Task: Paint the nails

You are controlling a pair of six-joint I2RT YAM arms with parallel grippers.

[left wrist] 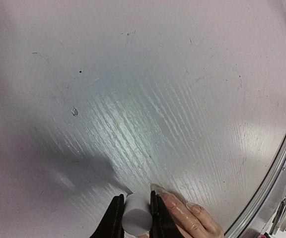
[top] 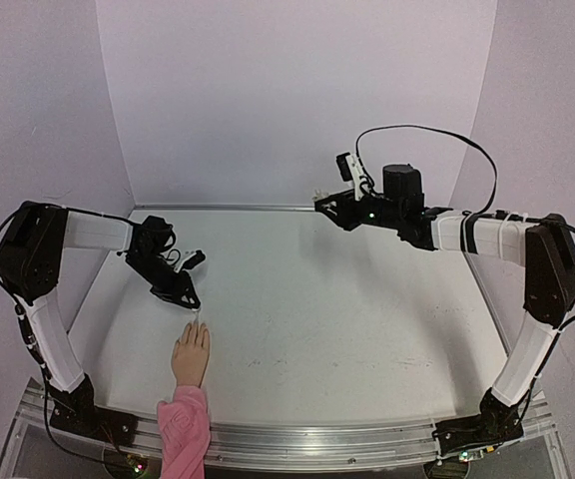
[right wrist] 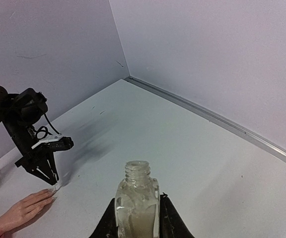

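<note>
The flesh-coloured mannequin hand (top: 191, 356) with a pink sleeve (top: 183, 429) lies at the near left, fingers pointing away. Its nails (left wrist: 158, 188) are pale and glossy, hard to tell from the skin. My left gripper (top: 190, 299) is shut on a white cylindrical brush cap (left wrist: 136, 218), held just above the fingertips. The brush tip is next to the longest finger's nail; I cannot tell if they touch. My right gripper (top: 327, 197) is shut on an open clear glass bottle (right wrist: 137, 198), partly filled with pale liquid, held upright above the table's far right.
The white table (top: 347, 319) is enclosed by pale walls at the back and sides. A metal rail (top: 367, 439) runs along the near edge. The left arm and gripper (right wrist: 51, 176) and the mannequin hand (right wrist: 21, 210) also show in the right wrist view.
</note>
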